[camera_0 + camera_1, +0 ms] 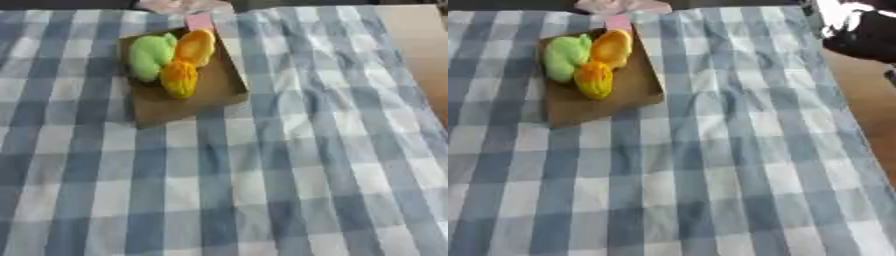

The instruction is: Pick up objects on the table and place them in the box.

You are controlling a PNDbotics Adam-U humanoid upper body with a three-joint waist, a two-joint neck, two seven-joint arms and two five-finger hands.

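Looking at your box (188,102) — far left on the checked cloth (289,175), holding three items: green (150,54), orange (196,46), yellow (179,78), all touching. Right arm (866,30) shows top right; hand state — cannot tell.

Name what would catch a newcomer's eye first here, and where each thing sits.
The bright cluster in the brown box at upper left: a green object, an orange one and a yellow-orange one, bunched together. Around it spreads the blue-and-white checked cloth.
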